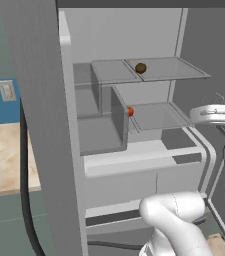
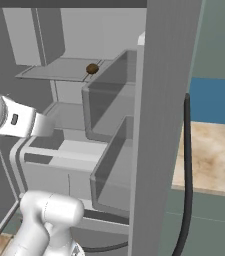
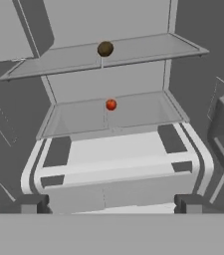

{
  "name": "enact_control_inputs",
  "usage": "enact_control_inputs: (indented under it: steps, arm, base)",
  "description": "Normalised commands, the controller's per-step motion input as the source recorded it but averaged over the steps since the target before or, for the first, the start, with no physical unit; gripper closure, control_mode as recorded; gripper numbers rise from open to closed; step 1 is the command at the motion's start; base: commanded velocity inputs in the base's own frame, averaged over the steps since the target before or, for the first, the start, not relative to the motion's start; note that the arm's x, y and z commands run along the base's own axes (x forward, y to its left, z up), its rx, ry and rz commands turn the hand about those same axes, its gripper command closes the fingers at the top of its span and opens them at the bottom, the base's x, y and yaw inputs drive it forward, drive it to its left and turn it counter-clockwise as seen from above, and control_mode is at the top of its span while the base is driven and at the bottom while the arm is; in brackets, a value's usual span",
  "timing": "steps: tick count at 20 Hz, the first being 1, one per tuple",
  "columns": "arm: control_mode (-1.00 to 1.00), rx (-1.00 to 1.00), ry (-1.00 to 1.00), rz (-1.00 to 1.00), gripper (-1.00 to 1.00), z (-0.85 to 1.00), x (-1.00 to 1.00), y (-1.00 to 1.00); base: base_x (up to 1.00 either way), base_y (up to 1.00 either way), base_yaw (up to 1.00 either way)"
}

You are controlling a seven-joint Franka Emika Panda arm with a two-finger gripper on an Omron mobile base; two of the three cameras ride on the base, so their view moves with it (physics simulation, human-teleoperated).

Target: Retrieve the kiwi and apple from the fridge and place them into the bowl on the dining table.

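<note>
Fridge (image 1: 44,100) is opened, but nothing retrieved yet: kiwi (image 3: 105,48) sits on upper shelf, apple (image 3: 111,104) on lower shelf, claw (image 3: 111,203) spread apart, empty, well short of both.

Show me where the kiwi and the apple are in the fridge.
kiwi (image 3: 105,48): hand view, middle of the brown fruit on the upper shelf.
apple (image 3: 111,104): hand view, middle of the red fruit on the lower shelf.
</note>
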Motion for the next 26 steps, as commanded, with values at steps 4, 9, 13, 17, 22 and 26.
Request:
enact_control_inputs:
  steps: [4,9,13,17,22,26]
  arm:
    - [-1.00,0.00,0.00,0.00,-1.00,0.00,0.61,0.01]
    - [-1.00,0.03,0.04,0.00,-1.00,0.00,0.62,0.00]
    - [-1.00,0.00,0.07,0.00,-1.00,0.00,0.77,0.00]
    - [-1.00,0.00,0.01,0.00,-1.00,0.00,0.63,0.00]
    - [-1.00,0.00,0.00,0.00,-1.00,0.00,0.64,0.00]
    - [-1.00,-0.02,-0.07,0.00,-1.00,0.00,0.63,0.00]
  base:
    - [0.00,0.00,0.00]
    - [0.00,0.00,0.00]
    - [0.00,0.00,0.00]
    - [0.00,0.00,0.00]
    - [0.00,0.00,0.00]
    - [0.00,0.00,0.00]
